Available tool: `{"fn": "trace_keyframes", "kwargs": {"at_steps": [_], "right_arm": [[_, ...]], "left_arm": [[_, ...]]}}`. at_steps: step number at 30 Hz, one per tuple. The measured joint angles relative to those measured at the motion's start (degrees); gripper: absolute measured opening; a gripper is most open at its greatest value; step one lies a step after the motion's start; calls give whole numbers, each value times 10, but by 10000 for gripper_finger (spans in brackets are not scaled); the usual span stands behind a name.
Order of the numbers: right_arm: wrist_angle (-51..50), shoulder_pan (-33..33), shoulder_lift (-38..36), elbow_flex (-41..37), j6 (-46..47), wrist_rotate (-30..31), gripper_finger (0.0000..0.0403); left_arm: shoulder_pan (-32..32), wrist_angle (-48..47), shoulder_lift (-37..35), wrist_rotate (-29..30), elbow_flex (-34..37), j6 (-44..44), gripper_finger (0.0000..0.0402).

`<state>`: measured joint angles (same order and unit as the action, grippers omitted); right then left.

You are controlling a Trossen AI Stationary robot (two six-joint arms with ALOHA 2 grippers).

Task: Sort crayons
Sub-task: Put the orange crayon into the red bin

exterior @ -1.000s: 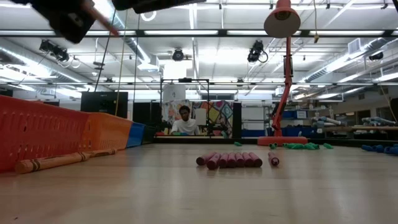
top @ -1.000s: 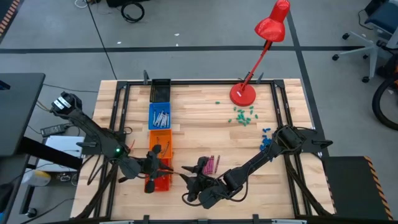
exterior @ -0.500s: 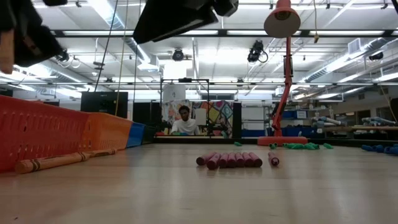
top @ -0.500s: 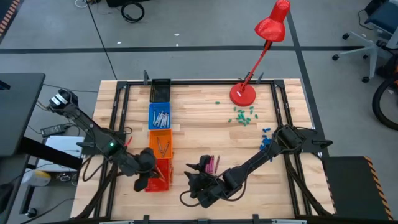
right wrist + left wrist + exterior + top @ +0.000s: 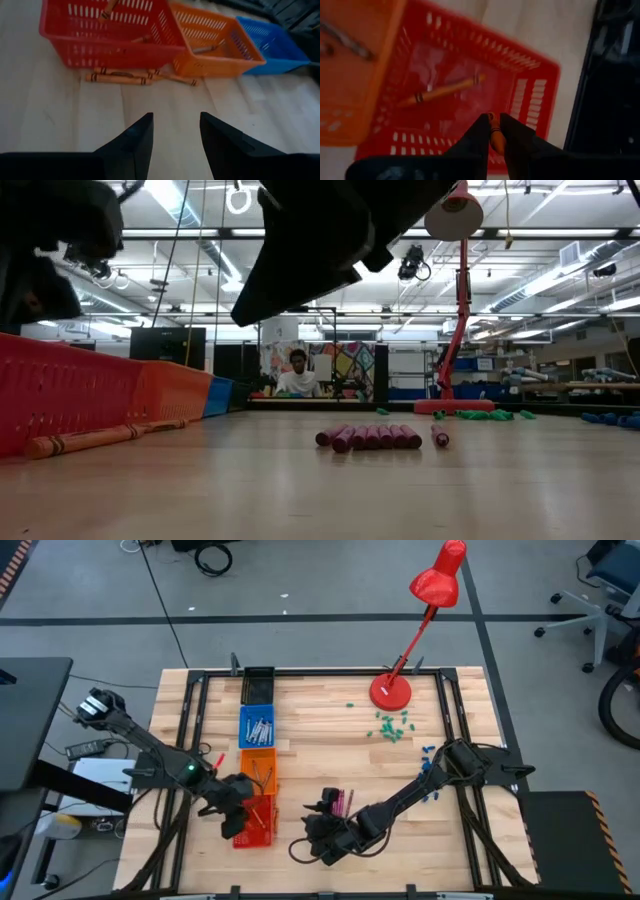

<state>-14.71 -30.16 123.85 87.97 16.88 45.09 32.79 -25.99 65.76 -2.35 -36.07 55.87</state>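
Observation:
My left gripper (image 5: 493, 120) hangs over the near end of the red bin (image 5: 530, 95) and is shut on an orange crayon (image 5: 494, 134). Another orange crayon (image 5: 445, 90) lies on that bin's floor. The high view shows this gripper (image 5: 233, 814) at the red bin's (image 5: 262, 830) left rim. My right gripper (image 5: 176, 120) is open with nothing between its fingers, low over bare table and facing the bins. Loose orange crayons (image 5: 120, 76) lie on the table against the red bin's wall (image 5: 110, 47). A row of magenta crayons (image 5: 372, 437) lies side by side on the table. My left gripper pinches the orange crayon between its two fingers, and the crayon lies along them. The crayon's banded end (image 5: 491, 118) shows just at the fingertips. The fingers slant down from above into the red bin. The crayon is held clear of the bin's floor.
An orange bin (image 5: 259, 766) and a blue bin (image 5: 257, 725) with grey sticks stand in line beyond the red one. A red desk lamp (image 5: 391, 690) stands at the far right, with green bits (image 5: 391, 726) and blue bits (image 5: 428, 752) near it. A person sits in the room beyond the table (image 5: 296, 377).
My left gripper has rolled and tipped steeply downward over the red bin and sunk a little, still shut on the crayon. My right gripper has come down toward the table and tipped downward, staying open.

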Motion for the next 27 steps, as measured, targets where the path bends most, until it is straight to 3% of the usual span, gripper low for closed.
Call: {"fn": "trace_keyframes", "kwargs": {"at_steps": [5,12,18,27], "right_arm": [[37,0,0,-17,-8,-4,165],[61,0,0,-24,-20,-12,165],[61,0,0,-24,-20,-15,164],[61,0,0,-24,-24,-16,164]], "left_arm": [[-18,0,42,-77,0,-15,46],[-40,21,81,-123,0,-30,46],[-47,35,86,-120,0,-50,58],[-55,34,86,-117,0,-57,129]]}}
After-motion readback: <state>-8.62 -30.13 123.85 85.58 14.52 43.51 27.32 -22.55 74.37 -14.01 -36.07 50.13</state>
